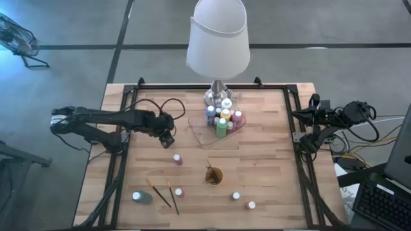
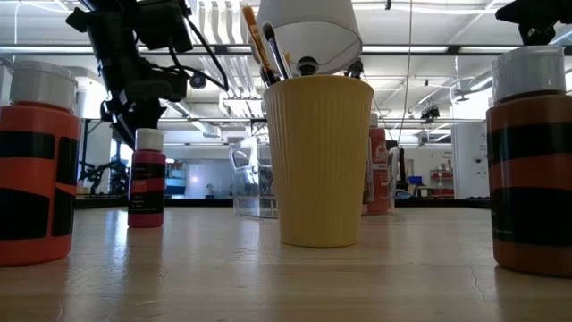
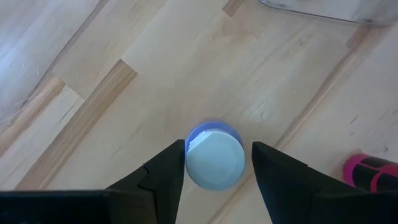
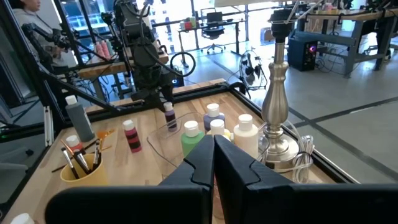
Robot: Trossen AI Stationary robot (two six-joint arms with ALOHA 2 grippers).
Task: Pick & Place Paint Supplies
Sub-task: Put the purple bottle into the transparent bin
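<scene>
Bottles crowd the clear plastic tray (image 1: 204, 137) at the foot of the table lamp (image 1: 218, 40): roughly eight white-capped ones stand packed together there (the tight cluster makes an exact count uncertain), a green bottle (image 1: 221, 127) nearest the front. Loose on the wooden table (image 1: 270, 160) are five more: a pink bottle (image 1: 177, 159) left of centre, a grey bottle (image 1: 142, 197) standing at the near left, a small red one (image 1: 180, 192) beside the brushes, a white-capped one (image 1: 236, 196) and a red one (image 1: 250, 205) at the near right. Two thin brushes (image 1: 165, 196) lie on the wood between the grey bottle and the small red one. One yellow cup (image 1: 214, 175) stands near the table's middle with a few brushes upright inside.

The left gripper (image 1: 168, 138) is left of the tray, just beyond the pink bottle, its fingers spread around a purple bottle (image 3: 214, 155) with a pale cap; the fingers flank the cap closely. The right gripper (image 4: 213, 163) rests at the right edge of the table, fingers pressed together and holding nothing.
</scene>
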